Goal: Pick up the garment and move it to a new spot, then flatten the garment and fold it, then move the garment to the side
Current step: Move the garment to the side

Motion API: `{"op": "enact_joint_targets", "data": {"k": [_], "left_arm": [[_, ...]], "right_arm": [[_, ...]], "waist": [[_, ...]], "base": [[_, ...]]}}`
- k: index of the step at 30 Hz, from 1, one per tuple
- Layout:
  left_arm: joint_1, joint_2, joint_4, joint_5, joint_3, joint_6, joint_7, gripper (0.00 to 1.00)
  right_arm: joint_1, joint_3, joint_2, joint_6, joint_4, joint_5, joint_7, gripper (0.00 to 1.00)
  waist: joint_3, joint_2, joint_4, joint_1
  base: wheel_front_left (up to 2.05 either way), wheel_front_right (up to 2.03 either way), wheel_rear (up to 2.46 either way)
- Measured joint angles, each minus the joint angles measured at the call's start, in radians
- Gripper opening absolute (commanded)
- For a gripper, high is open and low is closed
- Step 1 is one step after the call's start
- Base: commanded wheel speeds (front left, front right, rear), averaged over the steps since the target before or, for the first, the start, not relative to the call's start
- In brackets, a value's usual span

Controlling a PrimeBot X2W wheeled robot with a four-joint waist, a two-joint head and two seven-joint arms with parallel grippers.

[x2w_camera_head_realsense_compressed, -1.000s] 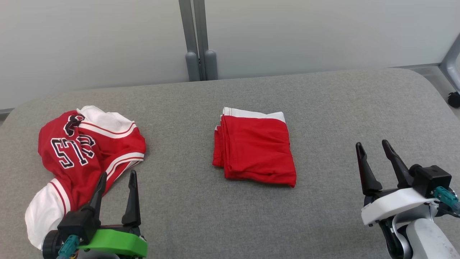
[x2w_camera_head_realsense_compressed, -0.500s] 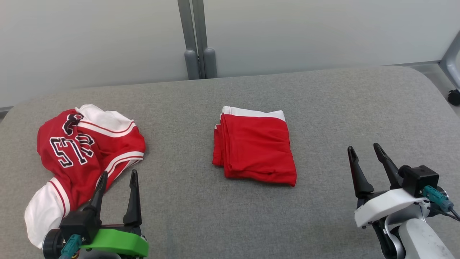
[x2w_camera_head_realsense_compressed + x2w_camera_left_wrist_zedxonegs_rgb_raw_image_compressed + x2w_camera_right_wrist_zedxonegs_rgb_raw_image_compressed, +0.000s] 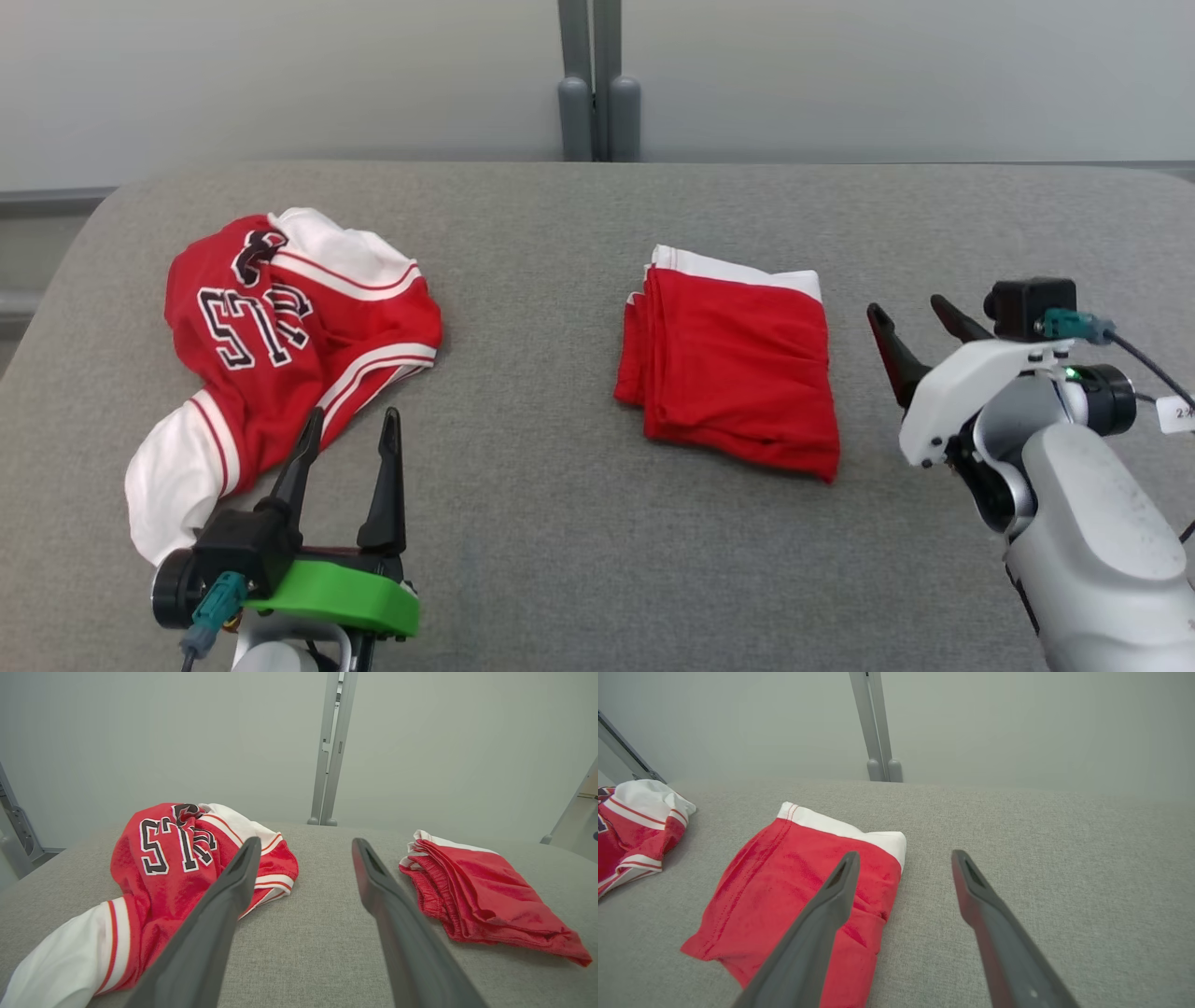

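Two red pieces lie on the grey padded table (image 3: 560, 541). The head view takes in the whole layout: the garment (image 3: 280, 327) sits crumpled on the robot's left, with black white-outlined lettering up and a white sleeve trailing toward the near edge. A folded red cloth (image 3: 738, 373) with a white band lies near the middle, well apart from the garment.

The left wrist view brings the garment (image 3: 163, 868) close enough to show the striped trim and the bunched folds. It also shows the layered edge of the folded red cloth (image 3: 486, 891) off to its right. The right wrist view gives the stitched white band of the folded red cloth (image 3: 794, 882), and a corner of the garment (image 3: 630, 812) at its left border.

The left gripper (image 3: 353, 415) hangs just beside the garment's near edge with its fingers spread wide; between them is bare table (image 3: 306, 842). The right gripper (image 3: 904, 306) stands just beside the folded red cloth, fingers likewise wide apart (image 3: 905, 854). Neither holds anything.
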Motion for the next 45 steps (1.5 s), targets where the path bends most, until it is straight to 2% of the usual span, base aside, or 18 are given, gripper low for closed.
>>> {"op": "enact_joint_targets", "data": {"k": [10,13,19,20,22,23,32,45], "left_arm": [[-0.060,-0.012,0.020,-0.012,-0.018,-0.011,0.000,1.00],[-0.072,-0.014,0.025,-0.017,-0.020,-0.014,0.000,1.00],[-0.081,-0.017,0.033,-0.017,-0.018,-0.017,0.000,1.00],[-0.081,-0.017,0.034,-0.017,-0.017,-0.017,0.000,1.00],[-0.081,-0.017,0.035,-0.013,-0.016,-0.018,0.000,1.00],[-0.081,-0.018,0.034,-0.011,-0.015,-0.018,0.000,1.00],[-0.076,-0.015,0.020,0.007,-0.032,-0.022,0.000,1.00],[-0.081,0.002,0.004,0.011,-0.124,-0.023,0.000,1.00]], "right_arm": [[-0.176,-0.110,0.027,0.000,0.221,0.002,0.241,1.00],[-0.196,-0.142,0.035,0.000,0.280,0.001,0.274,1.00],[-0.206,-0.151,0.062,0.000,0.334,0.021,0.265,1.00],[-0.208,-0.150,0.062,0.000,0.337,0.021,0.252,0.84],[-0.210,-0.143,0.064,0.000,0.341,0.023,0.224,0.06],[-0.211,-0.136,0.067,0.000,0.342,0.025,0.209,0.00],[-0.209,-0.068,0.073,0.000,0.344,0.055,0.110,0.00],[-0.198,0.009,0.029,0.000,0.313,0.122,0.059,0.00]], "waist": [[0.097,0.0000,0.112,0.0000],[0.129,0.0000,0.144,0.0000],[0.170,0.0000,0.190,0.0000],[0.175,0.0000,0.194,0.0000],[0.177,0.0000,0.195,0.0000],[0.177,0.0000,0.192,0.0000],[0.147,0.0000,0.117,0.0000],[0.098,0.0000,-0.128,0.0000]], "base": [[0.00,0.00,0.00],[0.00,0.00,0.00],[0.00,0.00,0.00],[0.00,0.00,0.00],[0.00,0.00,0.00],[0.00,0.00,0.00],[0.00,0.00,0.00],[0.00,0.00,0.00]]}}
